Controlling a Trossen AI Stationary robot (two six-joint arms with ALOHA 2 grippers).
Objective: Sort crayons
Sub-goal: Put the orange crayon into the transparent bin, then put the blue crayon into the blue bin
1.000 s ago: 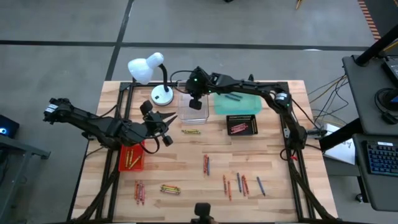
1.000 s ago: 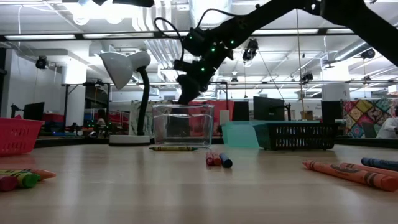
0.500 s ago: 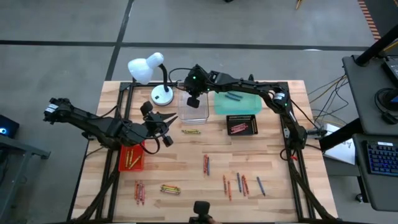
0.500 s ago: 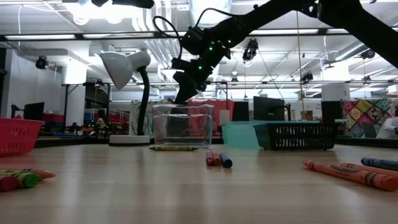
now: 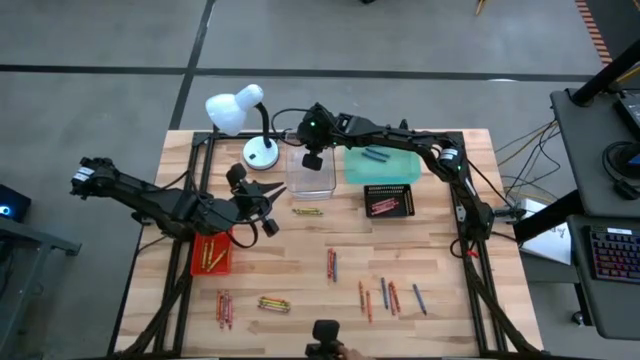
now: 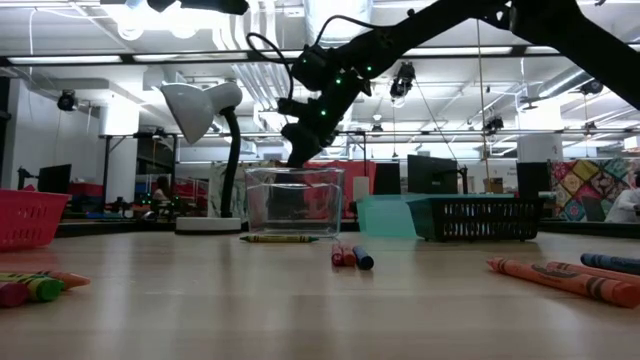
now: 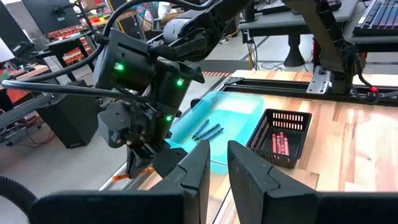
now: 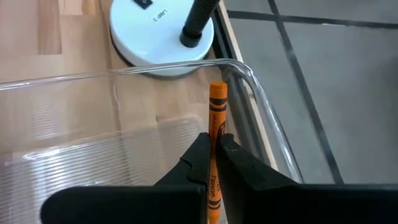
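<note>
My right gripper (image 8: 213,152) hangs over the clear tray (image 5: 311,176) at the far middle of the table, shut on an orange crayon (image 8: 217,109). It also shows above the clear tray (image 6: 295,200) in the low view. My left gripper (image 7: 216,167) hovers left of centre above the table. Its fingers are a narrow gap apart with nothing between them. Loose crayons (image 5: 331,264) lie flat on the wood in small groups. Others lie in the red tray (image 5: 197,262), the teal tray (image 5: 400,170) and the black tray (image 5: 408,191). My right gripper pinches the orange crayon at its labelled middle (image 8: 216,138) between the two fingers. The crayon lies along the fingers, and its far end (image 8: 217,90) sticks out past the fingertips. The fingers slant down from the table's right. The crayon is lifted clear, over the clear tray's rim near the lamp.
A white desk lamp (image 5: 258,152) stands just left of the clear tray, its base (image 8: 160,28) close to the tray's corner. Crayon groups lie along the near half of the table (image 5: 390,296), and one lies near the clear tray (image 5: 307,212).
</note>
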